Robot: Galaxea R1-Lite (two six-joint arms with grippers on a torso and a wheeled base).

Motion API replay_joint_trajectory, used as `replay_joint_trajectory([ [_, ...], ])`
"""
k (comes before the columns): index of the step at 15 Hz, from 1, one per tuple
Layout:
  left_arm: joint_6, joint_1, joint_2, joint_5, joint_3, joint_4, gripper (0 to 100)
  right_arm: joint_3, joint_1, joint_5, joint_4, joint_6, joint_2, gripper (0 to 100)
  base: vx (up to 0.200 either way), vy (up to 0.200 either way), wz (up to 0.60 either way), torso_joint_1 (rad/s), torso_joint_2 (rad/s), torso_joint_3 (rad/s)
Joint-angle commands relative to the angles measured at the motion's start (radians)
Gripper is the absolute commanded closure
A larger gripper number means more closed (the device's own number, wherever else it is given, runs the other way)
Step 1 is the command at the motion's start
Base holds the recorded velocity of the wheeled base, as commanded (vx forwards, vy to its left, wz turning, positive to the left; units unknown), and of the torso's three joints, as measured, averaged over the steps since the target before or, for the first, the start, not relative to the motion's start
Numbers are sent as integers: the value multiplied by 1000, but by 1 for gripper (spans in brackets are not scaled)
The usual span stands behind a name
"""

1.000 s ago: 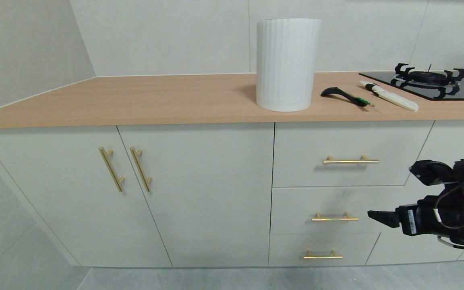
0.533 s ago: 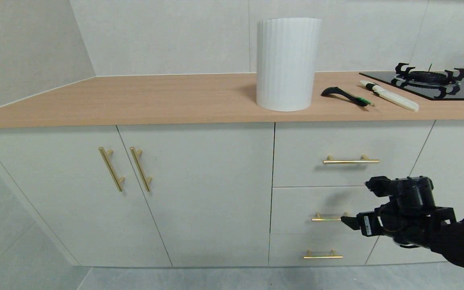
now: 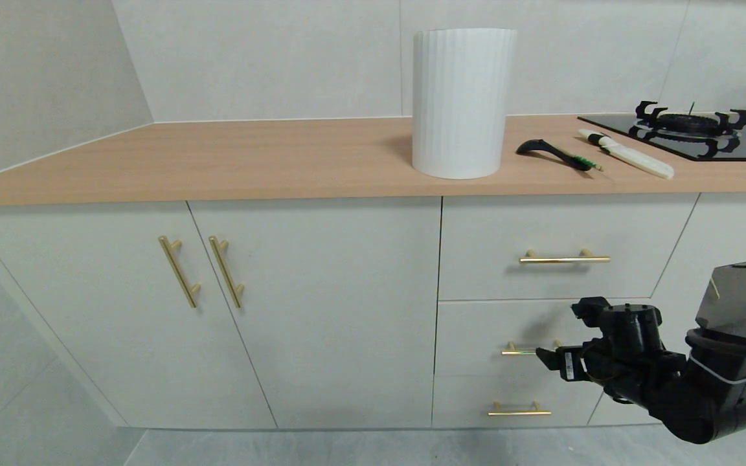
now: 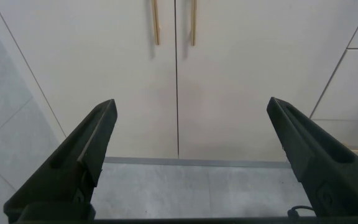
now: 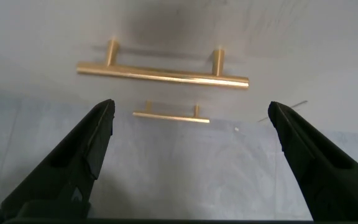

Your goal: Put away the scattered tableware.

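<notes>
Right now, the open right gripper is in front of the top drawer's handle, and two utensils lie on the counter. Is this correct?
No. The head view shows the right gripper in front of the middle drawer's handle, not the top one. The rest is right.

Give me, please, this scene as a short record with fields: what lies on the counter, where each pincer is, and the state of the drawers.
counter: white container standing upright; to its right a black utensil and a white knife, both lying flat
stove: at the counter's right end
drawers: three, all shut
right pincer: open, at the middle drawer handle, not gripping it
left pincer: open, empty, low, facing the cupboard doors
tableware put away: none yet
</notes>
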Motion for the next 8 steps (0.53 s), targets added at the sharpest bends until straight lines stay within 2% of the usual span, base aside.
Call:
replay_joint_trajectory([
  [1, 0, 0, 0, 0, 0, 0, 0, -22, 1, -14, -13, 15, 55, 0, 0, 0, 0, 0, 0, 0],
  [4, 0, 0, 0, 0, 0, 0, 0, -72, 2, -62, -27, 21, 116, 0, 0, 0, 0, 0, 0, 0],
  [8, 0, 0, -1, 0, 0, 0, 0, -87, 2, -66, -84, 21, 144, 0, 0, 0, 0, 0, 0, 0],
])
